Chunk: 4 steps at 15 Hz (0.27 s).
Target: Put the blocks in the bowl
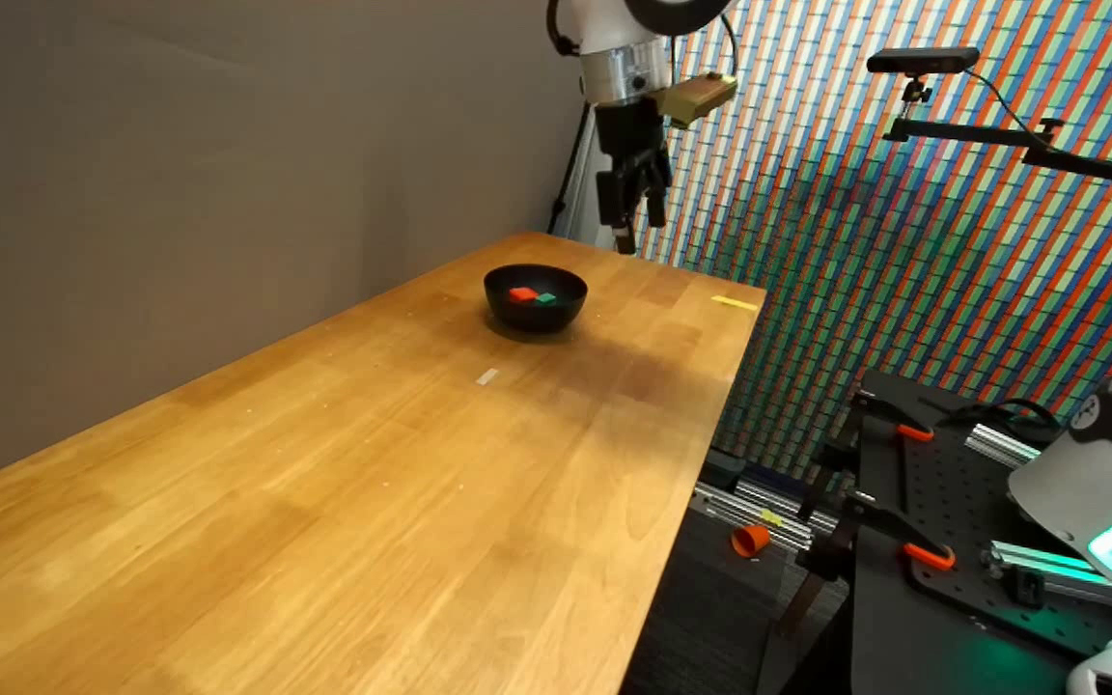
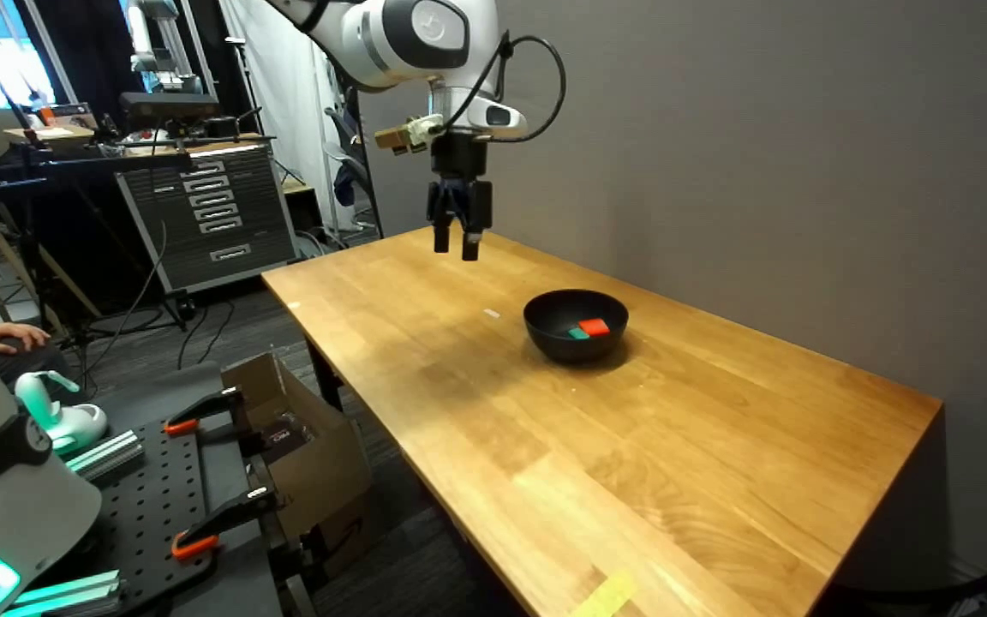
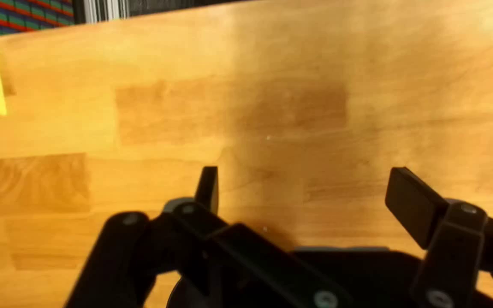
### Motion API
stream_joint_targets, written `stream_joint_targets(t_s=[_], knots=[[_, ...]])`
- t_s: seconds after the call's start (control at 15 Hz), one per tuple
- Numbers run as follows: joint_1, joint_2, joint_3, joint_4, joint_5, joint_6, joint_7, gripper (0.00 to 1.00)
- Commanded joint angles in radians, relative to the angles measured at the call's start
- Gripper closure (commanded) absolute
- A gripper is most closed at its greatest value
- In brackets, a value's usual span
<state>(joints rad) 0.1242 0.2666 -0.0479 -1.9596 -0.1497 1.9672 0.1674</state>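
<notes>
The black bowl stands upright on the wooden table in both exterior views (image 1: 539, 319) (image 2: 575, 350). The orange-red block (image 1: 522, 294) and the green block (image 1: 545, 299) lie inside the bowl, side by side. The orange-red block (image 2: 594, 327) and the green block (image 2: 578, 333) also show in the bowl in an exterior view. My gripper (image 1: 641, 232) hangs well above the table, apart from the bowl, fingers pointing down. In the wrist view the gripper's fingers (image 3: 304, 188) are wide apart with nothing between them. Part of the bowl (image 3: 186, 296) shows at the bottom, mostly hidden behind the gripper.
The wooden table (image 1: 344, 541) runs along a grey wall (image 2: 768, 171). Yellow tape (image 1: 735, 302) and a small pale strip (image 1: 486, 376) are stuck on the tabletop. A camera on a stand (image 1: 923, 61) is beyond the table. An orange cup (image 1: 750, 541) lies on the floor.
</notes>
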Motion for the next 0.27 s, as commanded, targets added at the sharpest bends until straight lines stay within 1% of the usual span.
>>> stream_joint_targets(t_s=[0.0,0.07,0.2], knots=[[-0.034,-0.043,0.028,-0.034,0.021,-0.018,-0.021,0.0],[-0.042,-0.079,0.03,-0.064,0.033,-0.022,-0.035,0.0],[-0.048,-0.111,0.032,-0.095,0.039,-0.024,-0.044,0.0]])
